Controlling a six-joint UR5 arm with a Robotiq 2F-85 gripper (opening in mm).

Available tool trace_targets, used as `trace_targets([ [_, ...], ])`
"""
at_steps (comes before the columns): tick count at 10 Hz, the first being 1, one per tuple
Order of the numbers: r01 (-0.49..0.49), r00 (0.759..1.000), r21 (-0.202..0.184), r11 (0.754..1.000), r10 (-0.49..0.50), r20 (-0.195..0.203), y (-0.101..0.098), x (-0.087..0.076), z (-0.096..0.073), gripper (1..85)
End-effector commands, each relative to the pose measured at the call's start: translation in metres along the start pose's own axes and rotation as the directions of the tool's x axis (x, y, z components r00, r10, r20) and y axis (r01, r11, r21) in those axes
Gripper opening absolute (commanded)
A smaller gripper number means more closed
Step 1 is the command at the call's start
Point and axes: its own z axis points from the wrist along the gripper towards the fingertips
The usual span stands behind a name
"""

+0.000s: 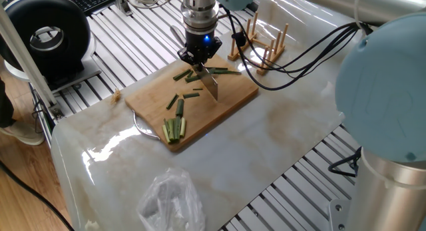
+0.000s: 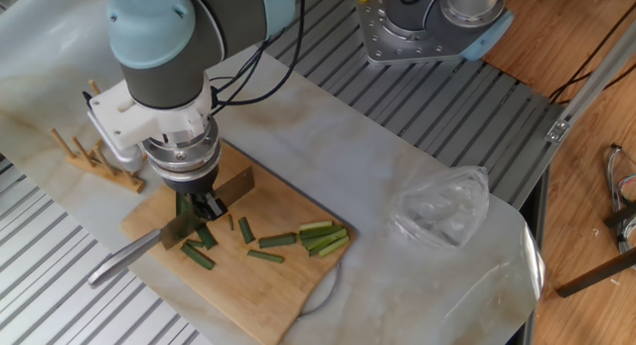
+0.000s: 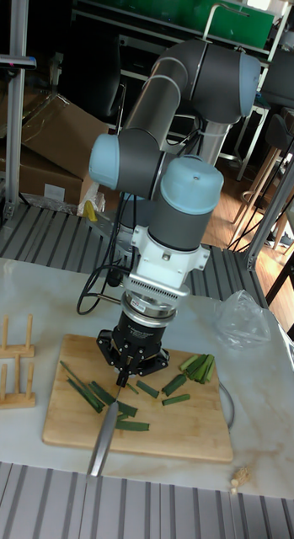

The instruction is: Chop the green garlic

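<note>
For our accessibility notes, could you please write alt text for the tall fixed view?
A robot arm's gripper holds a knife over a wooden cutting board, among short cut pieces of green garlic. A wooden rack stands left; a clear plastic bag lies behind.

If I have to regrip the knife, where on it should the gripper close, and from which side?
Judging by its pose, grip the knife on its blade, not the grey handle sticking out past the cutting board's edge, coming straight down from above. The gripper holds it there now, with the blade on edge among the green garlic pieces.
</note>
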Motion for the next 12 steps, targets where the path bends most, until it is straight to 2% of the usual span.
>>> trace_targets([
  [1, 0.001, 1.0, 0.001, 1.0, -0.001, -0.007, -0.002, 0.0, -0.002, 1.3],
  [6, 0.002, 1.0, -0.007, 1.0, -0.002, 0.006, -0.005, -0.002, 0.008, 1.3],
  [9, 0.0, 1.0, -0.007, 1.0, 0.0, -0.008, -0.003, 0.005, -0.002, 1.3],
  [12, 0.004, 1.0, -0.01, 1.0, -0.005, -0.018, -0.005, 0.008, -0.003, 1.3],
])
